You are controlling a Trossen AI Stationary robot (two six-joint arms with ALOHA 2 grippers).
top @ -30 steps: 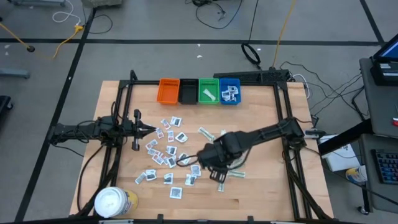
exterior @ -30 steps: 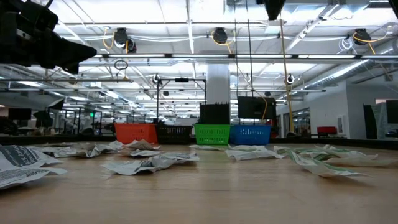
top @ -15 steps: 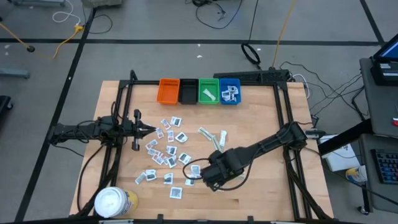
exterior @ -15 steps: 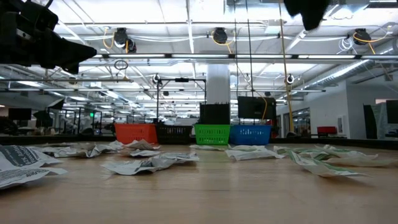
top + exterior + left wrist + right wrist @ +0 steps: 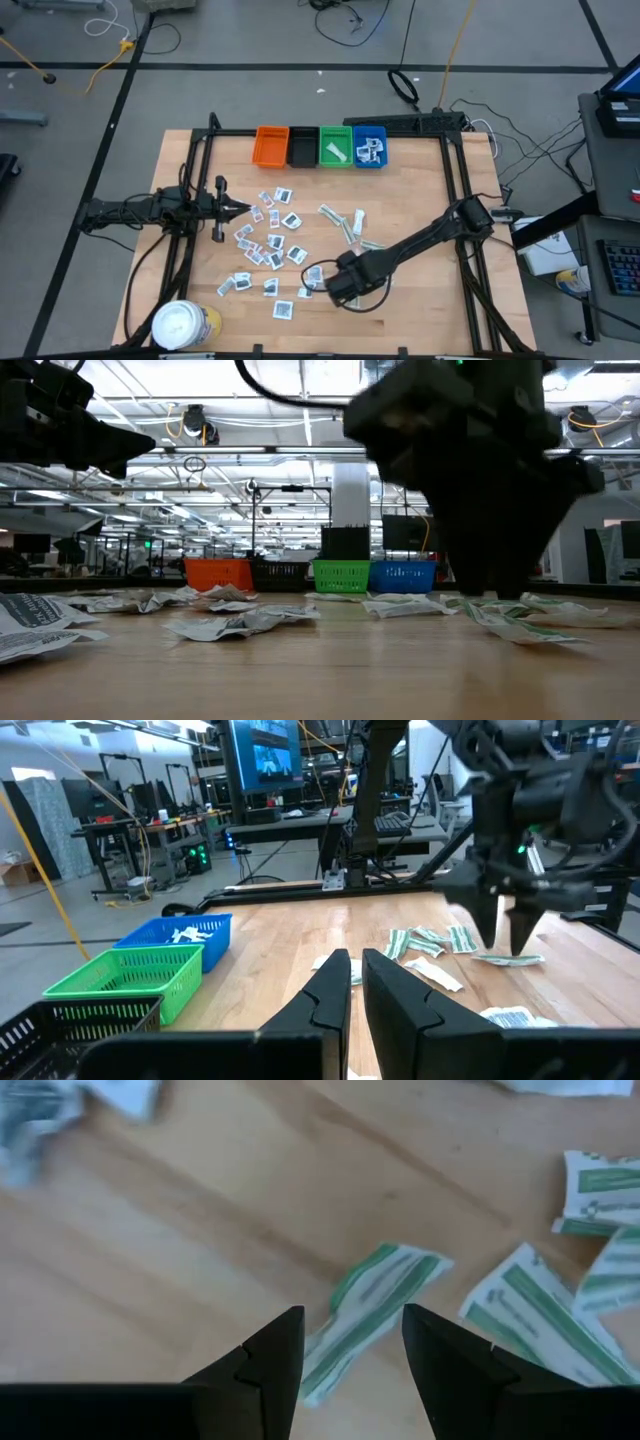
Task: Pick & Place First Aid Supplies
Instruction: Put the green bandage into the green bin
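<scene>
High view: you have a wooden table [image 5: 420, 320] with four bins along its far edge, orange bin [image 5: 270, 146], black bin [image 5: 302, 147], green bin [image 5: 335, 147] and blue bin [image 5: 369, 146]; the last two hold a few packets. The first aid supplies [image 5: 268, 240] lie scattered mid-table, white sachets toward the left, green-white strip wrappers [image 5: 342, 220] toward the right. A white-lidded yellow tub [image 5: 182, 325] stands at the near left corner. Your left gripper [image 5: 238, 209] waits at the left edge of the scatter; your right gripper [image 5: 338, 290] is low over the near right part of it. Low view: the right gripper [image 5: 490, 585] hangs just above the strips, tips pointing down. Left wrist view: the left gripper [image 5: 356, 982] has its fingers nearly pressed together, holding nothing. Right wrist view: the right gripper [image 5: 352, 1342] has its fingers spread, straddling one strip wrapper [image 5: 370, 1310] that lies flat on the wood, not pinched.
</scene>
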